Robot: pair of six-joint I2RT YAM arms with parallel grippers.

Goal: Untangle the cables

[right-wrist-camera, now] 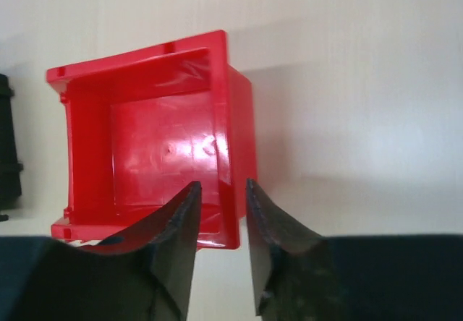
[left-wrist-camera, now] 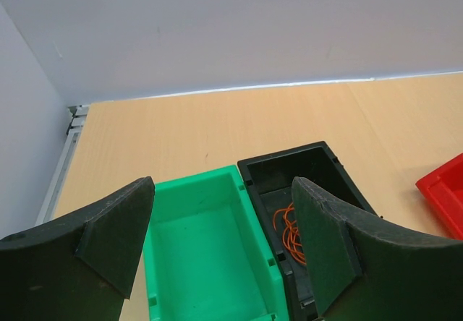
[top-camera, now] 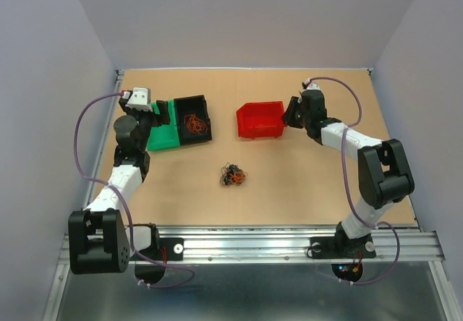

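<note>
Left gripper (left-wrist-camera: 223, 191) hangs with its jaws spread wide and nothing between them, over the green bin (left-wrist-camera: 202, 249), which stands side by side with the black bin (left-wrist-camera: 289, 165), touching. Both bins sit at the far left of the table (top-camera: 289, 183). The green one shows a bare floor. The black one holds a loose orange cable (left-wrist-camera: 289, 234), curled against its bottom (from above it reads as a small scribble of orange loops).

The right gripper (right-wrist-camera: 219, 187) is at the right end of the red bin (right-wrist-camera: 145, 155), which lies at the far middle of the table, apart from the other two bins. Its two fingers stand only narrowly apart, and the bin's right wall runs through the gap between them. Whether the pads actually press on that wall I cannot tell. The bin's inside shows glossy red plastic.

The tangle of cables (top-camera: 232, 176) lies on the bare table near the middle, nearer the arms' bases than any bin and well apart from both grippers. It is a small dark clump with orange and black strands wound together, and neither gripper touches it.
</note>
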